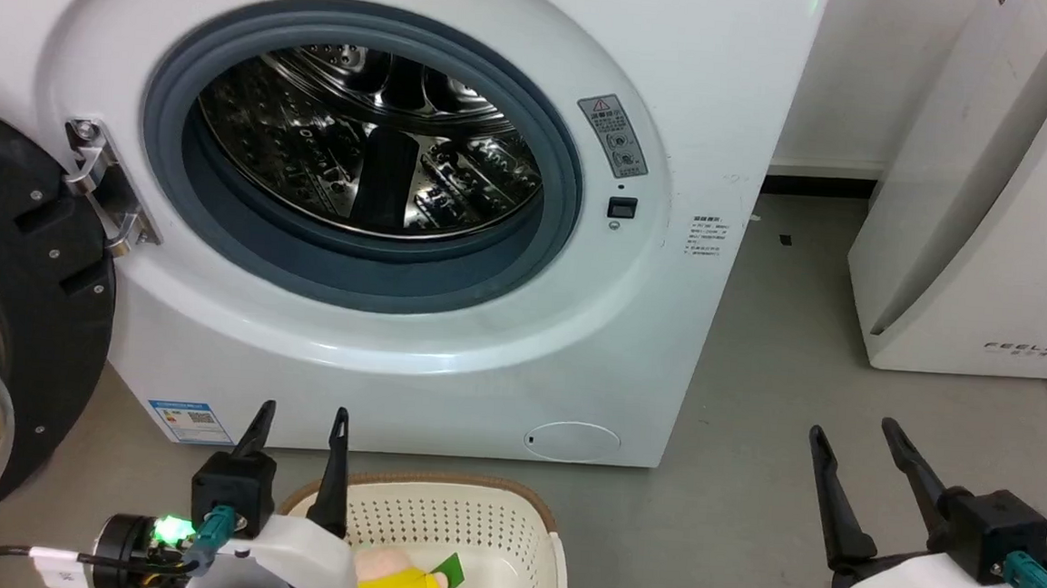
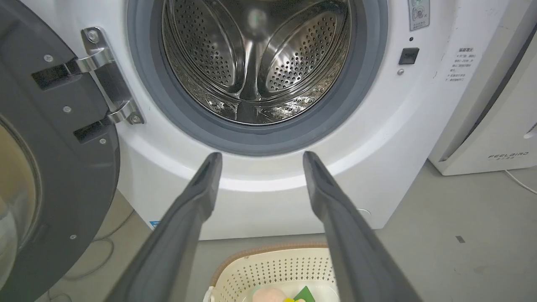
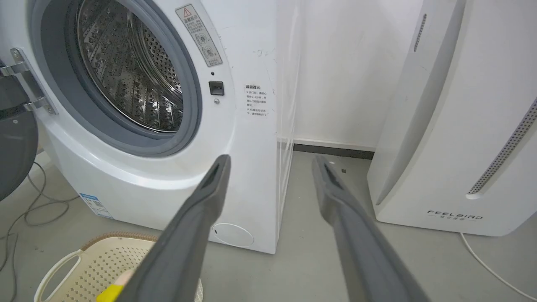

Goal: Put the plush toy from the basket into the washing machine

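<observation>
The washing machine (image 1: 483, 355) stands with its door (image 1: 23, 300) swung open at 9 o'clock of the porthole. The steel drum (image 1: 368, 157) is exposed behind the grey gasket (image 1: 370, 271).

The basket (image 1: 491, 528) sits on the floor (image 1: 747, 508) at 6 o'clock of the porthole, just in front of the machine's base. The plush toy (image 1: 406, 587) lies inside the basket, toward its 7 o'clock side, with the yellow hood and a green leaf showing.

The left gripper (image 1: 304, 408) hangs above the basket's 9 o'clock rim, fingers pointing toward the machine, set well apart and clear of the toy. The right gripper (image 1: 852, 428) is at 3 o'clock of the basket, well apart from it, above bare floor. Its fingers are likewise spread wide with nothing between them.

The white FEELBIRD appliance (image 1: 991, 223) stands at 3 o'clock of the washing machine, separated from it by a strip of floor
</observation>
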{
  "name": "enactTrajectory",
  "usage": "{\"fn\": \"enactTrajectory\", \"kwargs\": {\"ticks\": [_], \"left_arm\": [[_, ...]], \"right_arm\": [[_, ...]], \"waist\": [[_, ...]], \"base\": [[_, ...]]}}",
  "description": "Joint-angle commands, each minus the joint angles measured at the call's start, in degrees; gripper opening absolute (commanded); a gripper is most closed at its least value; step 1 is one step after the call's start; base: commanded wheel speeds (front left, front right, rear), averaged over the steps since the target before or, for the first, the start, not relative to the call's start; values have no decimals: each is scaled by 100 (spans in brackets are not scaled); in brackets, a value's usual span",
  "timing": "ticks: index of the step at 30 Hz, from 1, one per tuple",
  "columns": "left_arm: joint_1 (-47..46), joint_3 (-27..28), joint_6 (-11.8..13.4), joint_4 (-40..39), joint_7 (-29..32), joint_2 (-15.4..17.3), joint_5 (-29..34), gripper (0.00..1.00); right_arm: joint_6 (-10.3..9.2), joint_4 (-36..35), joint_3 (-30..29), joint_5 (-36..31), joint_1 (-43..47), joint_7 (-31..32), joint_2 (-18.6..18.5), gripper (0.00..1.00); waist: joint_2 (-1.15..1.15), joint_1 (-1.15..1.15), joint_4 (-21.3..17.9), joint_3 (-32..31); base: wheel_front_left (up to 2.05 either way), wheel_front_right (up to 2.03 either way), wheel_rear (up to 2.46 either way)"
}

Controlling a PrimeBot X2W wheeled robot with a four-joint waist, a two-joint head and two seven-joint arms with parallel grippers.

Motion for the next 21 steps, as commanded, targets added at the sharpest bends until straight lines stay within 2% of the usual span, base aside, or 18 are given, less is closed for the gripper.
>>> {"fn": "enactTrajectory", "kwargs": {"ticks": [1, 11, 21], "left_arm": [[-117, -35, 36, 76, -55, 1, -47, 100], [-555, -173, 24, 801, -175, 18, -51, 100], [-1089, -307, -114, 1870, -194, 34, -143, 100]], "right_arm": [[-1, -36, -22, 57, -65, -46, 0, 100], [-1, -103, -60, 247, -240, -166, 0, 100], [-2, -166, -64, 447, -446, -284, 0, 100]], "waist": [[0, 0, -10, 30], [0, 0, -95, 384], [0, 0, -195, 801]], "base": [[0, 0, 0], [0, 0, 0], [0, 0, 0]]}}
